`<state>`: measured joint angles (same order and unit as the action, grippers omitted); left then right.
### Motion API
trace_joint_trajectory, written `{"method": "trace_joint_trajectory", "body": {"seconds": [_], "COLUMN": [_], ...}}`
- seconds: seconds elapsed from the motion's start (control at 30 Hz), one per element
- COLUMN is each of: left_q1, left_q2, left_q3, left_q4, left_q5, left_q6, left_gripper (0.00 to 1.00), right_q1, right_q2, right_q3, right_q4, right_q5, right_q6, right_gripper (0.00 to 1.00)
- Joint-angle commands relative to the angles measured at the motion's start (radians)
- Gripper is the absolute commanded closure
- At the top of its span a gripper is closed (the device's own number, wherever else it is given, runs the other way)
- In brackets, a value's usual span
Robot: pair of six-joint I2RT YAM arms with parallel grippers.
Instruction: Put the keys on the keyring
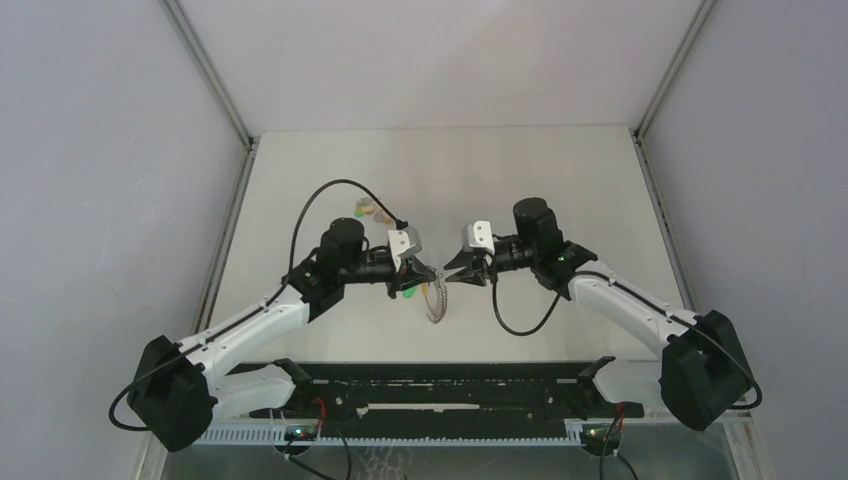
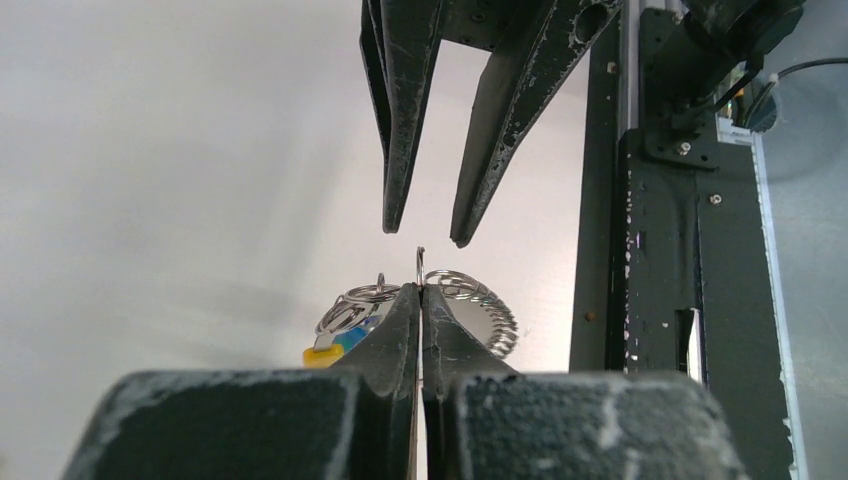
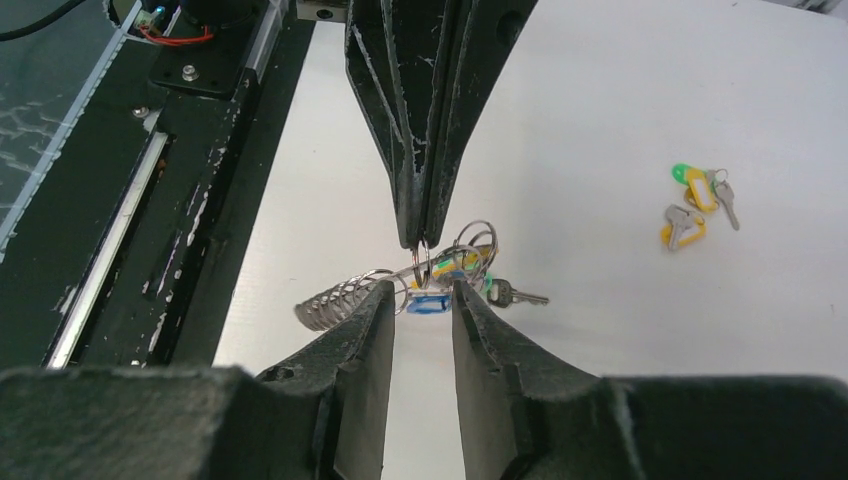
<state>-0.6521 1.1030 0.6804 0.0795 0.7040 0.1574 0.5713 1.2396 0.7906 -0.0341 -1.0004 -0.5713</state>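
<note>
The left gripper [image 2: 420, 292] fills the bottom of its own wrist view, its two fingers pressed flat together with a thin strand of the keyring [image 2: 482, 300] pinched between the tips and standing up just above them. The ring's ribbed coil curves away to the right of those tips, and a blue-and-yellow key head [image 2: 333, 347] hangs with small split rings to the left. Facing it from above in that view, the right gripper [image 2: 425, 232] stands tip to tip with it, just short of touching, with its jaws apart and nothing between them. The right wrist view shows the same meeting from the other side: its own fingers [image 3: 372, 320] are spread at the bottom, and the closed left claw comes down from the top onto the ring. There the coil sweeps out to the left and a bare metal key [image 3: 516, 295] pokes out to the right. From above, both arms reach in from the outer corners, upper links sloping inward, forearms level, and wrists turned so the claws point straight at each other over the middle of the table [image 1: 520, 170]. The ring dangles under their meeting point; whether it touches the surface cannot be told. The loose keys [image 3: 697, 205], with green and yellow heads, lie on the table well apart from the ring.
</note>
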Motion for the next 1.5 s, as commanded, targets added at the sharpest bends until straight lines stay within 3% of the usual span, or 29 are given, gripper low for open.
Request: {"method": "trace_joint_trajectory", "body": {"seconds": [0.0,0.37,1.47], "left_q1": [-0.022,-0.038,-0.044], "left_q2": [0.001,0.018,0.02], "left_q3": [0.076,0.105,0.107], "left_q4": [-0.078,-0.114,-0.114], "left_q5": [-0.042,-0.057,-0.049], "left_q6": [0.058,0.064,0.081], "left_gripper": [1.0,1.0,1.0], "right_q1": [0.014,0.022,0.045], "right_q2": [0.023,0.062,0.156], "right_q3": [0.038,0.04,0.113], "right_q4": [0.041,0.067,-0.082], "right_q5": [0.012,-0.03,-0.062], "right_q6": [-0.019,-0.011,-0.084], "right_gripper": [0.72,0.76,0.89]}}
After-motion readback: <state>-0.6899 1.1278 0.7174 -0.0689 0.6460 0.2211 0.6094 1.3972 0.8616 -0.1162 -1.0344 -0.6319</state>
